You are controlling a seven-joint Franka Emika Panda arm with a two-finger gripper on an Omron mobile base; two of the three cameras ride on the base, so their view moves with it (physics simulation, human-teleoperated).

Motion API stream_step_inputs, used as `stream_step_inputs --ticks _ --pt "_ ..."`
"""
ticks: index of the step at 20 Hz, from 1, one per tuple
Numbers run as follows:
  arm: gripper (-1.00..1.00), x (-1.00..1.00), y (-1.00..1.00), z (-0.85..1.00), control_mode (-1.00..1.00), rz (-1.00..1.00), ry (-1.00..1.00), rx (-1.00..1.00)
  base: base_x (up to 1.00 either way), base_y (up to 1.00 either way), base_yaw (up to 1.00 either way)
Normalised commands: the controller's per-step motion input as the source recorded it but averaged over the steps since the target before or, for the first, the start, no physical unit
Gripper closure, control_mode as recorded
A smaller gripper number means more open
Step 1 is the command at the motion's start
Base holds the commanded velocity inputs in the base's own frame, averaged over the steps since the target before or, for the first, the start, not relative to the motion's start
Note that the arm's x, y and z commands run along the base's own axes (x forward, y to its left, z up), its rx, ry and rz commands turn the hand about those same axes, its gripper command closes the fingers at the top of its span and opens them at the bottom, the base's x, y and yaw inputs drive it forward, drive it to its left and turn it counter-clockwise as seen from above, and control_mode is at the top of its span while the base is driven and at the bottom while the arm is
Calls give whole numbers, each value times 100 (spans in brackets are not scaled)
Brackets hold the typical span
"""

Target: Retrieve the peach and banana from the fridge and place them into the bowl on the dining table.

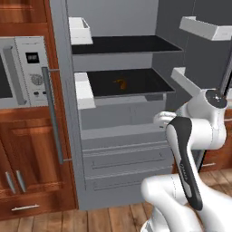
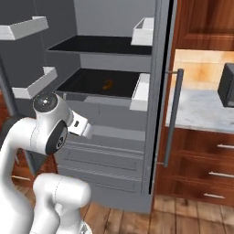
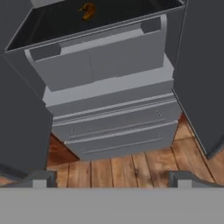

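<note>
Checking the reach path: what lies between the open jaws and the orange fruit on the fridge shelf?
Hand view: fridge drawer fronts below the fruit; otherwise bare.

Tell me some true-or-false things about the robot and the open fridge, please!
1. The fridge has both doors open. True.
2. A small orange-yellow fruit lies on the lower black shelf. True.
3. The gripper is squeezing the fruit. False: it is open and empty, well short of the shelf, in front of the bottom drawers.
4. The upper black shelf is packed with food. False: nothing shows on it.
5. The microwave sits inside the fridge. False: it is built into the wood cabinets beside the fridge.
</note>
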Motion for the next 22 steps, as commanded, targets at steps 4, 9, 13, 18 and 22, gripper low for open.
stream_step_inputs --ticks 4,9,13,18,22 --pt "-100 0 0 0 100 0 0 0 81 0 0" --pt "-100 0 0 0 100 0 0 0 67 0 1" --pt "-100 0 0 0 100 0 0 0 35 0 0" --pt "-100 0 0 0 100 0 0 0 29 0 0" --pt "-100 0 0 0 100 0 0 0 36 5 0"
